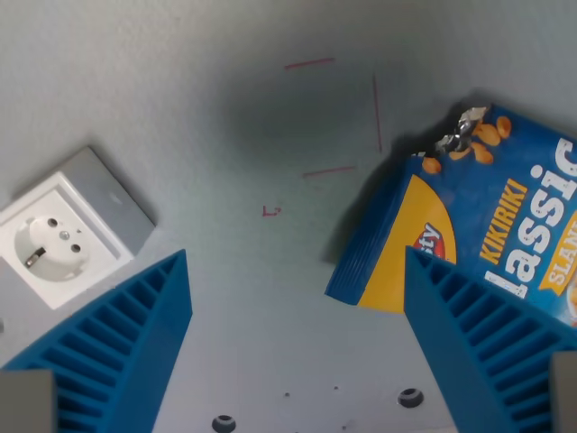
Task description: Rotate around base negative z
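We look down from the wrist onto a grey matte table surface [180,108]. The gripper [293,316] has two blue ribbed plastic fingers [135,334] coming up from the bottom corners of the wrist view; the second one sits on the wrist view's right and overlaps the snack bag. The fingers stand wide apart with bare table between them, so we read the hand as open and holding nothing.

Blue and yellow crinkled snack bag [469,225] lies flat on the table on the wrist view's right, just beyond and partly behind the right-hand finger. It is tilted, printed text running diagonally, "KIKIRIKI" readable, larger white letters cut off by the frame edge. Peanut pictures near its top corner. We cannot tell whether the finger touches the bag or just passes in front of it.

White square wall socket with a grey backing plate [68,230] lies on the wrist view's left, beyond the left-hand finger and apart from it, rotated diagonally, face up, two holes and a pin visible.

Thin red marker lines [347,117] sit on the table ahead of the hand, between socket and bag, forming an incomplete rectangle outline; small red mark nearer the middle. A dark soft shadow covers that area.

Two small round holes [410,397] in the table show near the bottom edge, between the fingers.
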Available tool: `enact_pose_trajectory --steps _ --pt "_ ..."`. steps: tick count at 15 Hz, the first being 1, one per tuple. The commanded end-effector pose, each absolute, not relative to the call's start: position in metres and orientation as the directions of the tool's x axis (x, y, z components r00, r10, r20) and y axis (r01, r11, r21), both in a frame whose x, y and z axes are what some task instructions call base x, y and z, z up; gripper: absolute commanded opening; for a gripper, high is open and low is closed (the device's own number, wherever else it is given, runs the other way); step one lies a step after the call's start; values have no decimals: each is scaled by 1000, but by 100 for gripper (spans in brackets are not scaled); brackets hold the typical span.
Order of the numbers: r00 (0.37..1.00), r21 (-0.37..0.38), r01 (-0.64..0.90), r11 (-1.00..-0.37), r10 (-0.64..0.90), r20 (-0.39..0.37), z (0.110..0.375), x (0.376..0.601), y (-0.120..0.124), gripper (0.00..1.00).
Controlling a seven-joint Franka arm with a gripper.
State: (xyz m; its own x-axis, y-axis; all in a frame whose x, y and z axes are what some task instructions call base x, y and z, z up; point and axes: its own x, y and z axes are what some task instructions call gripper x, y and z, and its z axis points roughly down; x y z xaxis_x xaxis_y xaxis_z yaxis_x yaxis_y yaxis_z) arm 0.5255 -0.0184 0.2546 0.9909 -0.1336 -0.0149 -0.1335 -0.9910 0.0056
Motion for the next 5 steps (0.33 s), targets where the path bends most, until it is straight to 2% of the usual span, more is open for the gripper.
enact_pose_trajectory --steps 1,5 --pt "954 0 -299 -954 -299 -14 256 526 -19 100" --pt "937 0 -350 -937 -350 -14 256 526 -19 100"
